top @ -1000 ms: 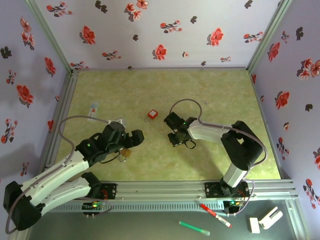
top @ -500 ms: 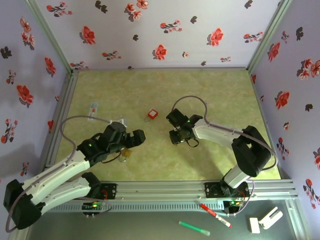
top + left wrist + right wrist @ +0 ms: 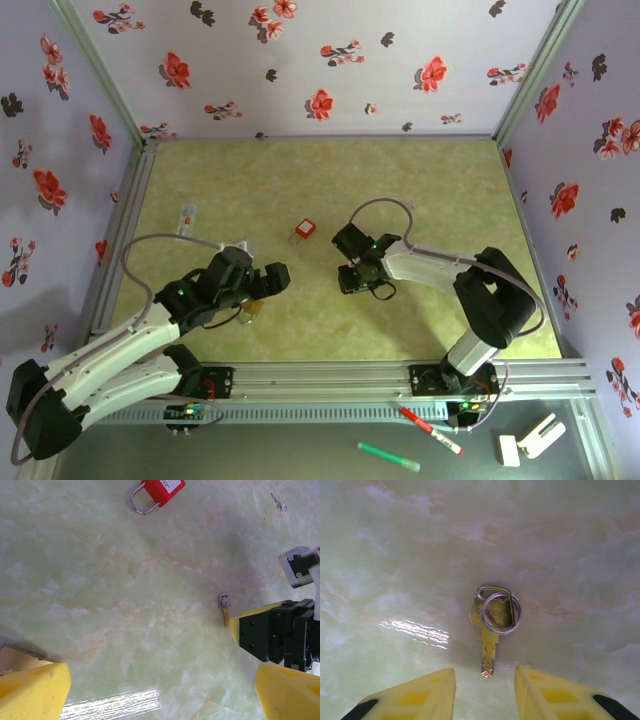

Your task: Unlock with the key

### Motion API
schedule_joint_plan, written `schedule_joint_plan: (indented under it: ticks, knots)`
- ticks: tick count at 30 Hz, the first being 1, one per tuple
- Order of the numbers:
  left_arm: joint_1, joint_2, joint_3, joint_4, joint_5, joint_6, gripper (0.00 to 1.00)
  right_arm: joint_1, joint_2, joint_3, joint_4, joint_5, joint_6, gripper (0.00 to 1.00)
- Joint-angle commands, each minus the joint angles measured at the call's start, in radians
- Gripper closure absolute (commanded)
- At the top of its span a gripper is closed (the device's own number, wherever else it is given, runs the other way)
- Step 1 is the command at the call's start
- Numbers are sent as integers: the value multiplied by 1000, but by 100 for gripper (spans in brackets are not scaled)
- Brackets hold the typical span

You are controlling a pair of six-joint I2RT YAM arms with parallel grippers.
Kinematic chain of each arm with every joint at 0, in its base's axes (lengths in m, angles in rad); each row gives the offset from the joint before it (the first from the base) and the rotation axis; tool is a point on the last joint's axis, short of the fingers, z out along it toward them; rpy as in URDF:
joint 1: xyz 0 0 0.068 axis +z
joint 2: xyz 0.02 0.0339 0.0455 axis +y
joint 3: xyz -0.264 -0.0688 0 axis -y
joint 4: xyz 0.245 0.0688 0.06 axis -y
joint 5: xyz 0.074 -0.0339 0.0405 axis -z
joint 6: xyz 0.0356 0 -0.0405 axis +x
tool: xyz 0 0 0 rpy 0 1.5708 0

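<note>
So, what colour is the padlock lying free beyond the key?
Red padlock body, silver shackle; clearest in left wrist view.

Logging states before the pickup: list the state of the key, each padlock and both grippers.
key, lying flat, ring through its head, not gripped.
right gripper, open, straddling the key's blade tip.
left gripper, open wide.
red padlock, lying flat, shackle looks closed.
brass padlock, lying under the left gripper, shackle visible.
</note>
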Motion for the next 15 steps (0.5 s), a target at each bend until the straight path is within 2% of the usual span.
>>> schedule_joint_plan:
  ticks: [1,7,15]
  knots:
    - [-8,-18,-8,0,-19,-10,5,7,29,46,-50,55,-39,65]
    - [-8,-27,-20,1,-19,-15,6,7,74,87,-100,107,-105,66]
    - [-8,-25,-26,5,-21,-15,6,4,127,137,-95,84,-138,65]
